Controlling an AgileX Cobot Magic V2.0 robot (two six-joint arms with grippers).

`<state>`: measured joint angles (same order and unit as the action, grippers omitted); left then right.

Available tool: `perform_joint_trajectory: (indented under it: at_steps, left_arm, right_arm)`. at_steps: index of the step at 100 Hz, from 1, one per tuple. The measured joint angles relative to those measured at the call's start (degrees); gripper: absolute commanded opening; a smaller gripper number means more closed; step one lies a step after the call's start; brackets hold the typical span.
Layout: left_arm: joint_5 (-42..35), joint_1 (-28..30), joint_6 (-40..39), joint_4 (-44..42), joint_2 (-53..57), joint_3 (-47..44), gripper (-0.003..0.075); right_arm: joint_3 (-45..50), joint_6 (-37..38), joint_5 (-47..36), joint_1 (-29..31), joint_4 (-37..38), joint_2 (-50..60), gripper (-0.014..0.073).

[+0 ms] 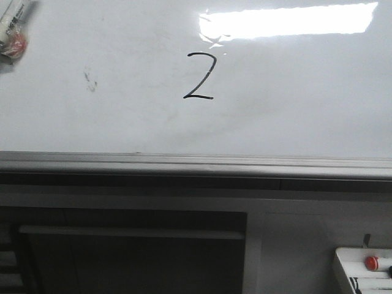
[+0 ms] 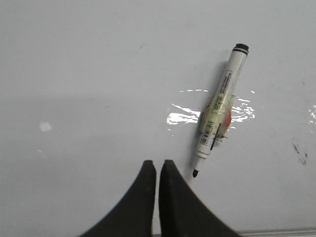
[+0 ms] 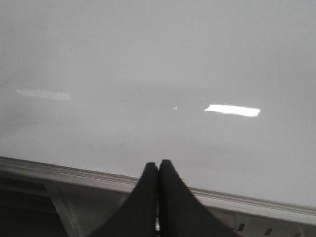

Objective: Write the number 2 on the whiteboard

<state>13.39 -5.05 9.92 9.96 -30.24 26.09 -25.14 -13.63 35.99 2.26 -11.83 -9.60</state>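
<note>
A thin black number 2 (image 1: 200,76) stands on the whiteboard (image 1: 294,104), near its middle in the front view. A white marker (image 2: 218,113) with yellowish and red tape round its barrel lies uncapped on the whiteboard (image 2: 89,74); it also shows at the front view's top left corner (image 1: 12,29). My left gripper (image 2: 157,163) is shut and empty, its tips just beside the marker's black nib. My right gripper (image 3: 158,163) is shut and empty over the board's grey ledge (image 3: 59,174). Neither gripper shows in the front view.
A faint dark smudge (image 1: 90,80) sits left of the digit and shows in the left wrist view (image 2: 299,152). Bright glare (image 1: 288,21) lies above the digit. The grey ledge (image 1: 196,164) runs along the board's lower edge. A white tray of markers, one with a red end (image 1: 371,263), is at the bottom right.
</note>
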Motion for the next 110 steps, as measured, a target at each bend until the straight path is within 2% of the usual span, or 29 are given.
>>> perform_joint_trajectory:
  at_steps: [50,66,86,110]
  left_arm:
    - [-0.8,-1.1,0.1,-0.3,2.8,-1.3,-0.0018]
    - [-3.7,-1.4,0.3,-5.4,13.5,-7.5,-0.0018]
    - [-4.8,-1.4,0.5,-6.3,26.8,-17.5,-0.0018]
    - [-11.7,-0.3,-2.0,-6.4,30.5,-26.2,-0.0018]
  right_arm:
    - [0.1,-0.1,0.2,0.0,0.0,0.0,-0.0072]
    - [0.1,-0.1,0.2,0.1,0.0,0.0,-0.0072]
    - [0.1,-0.1,0.2,0.1,0.0,0.0,-0.0072]
    - [0.1,-0.1,0.2,0.1,0.0,0.0,-0.0072]
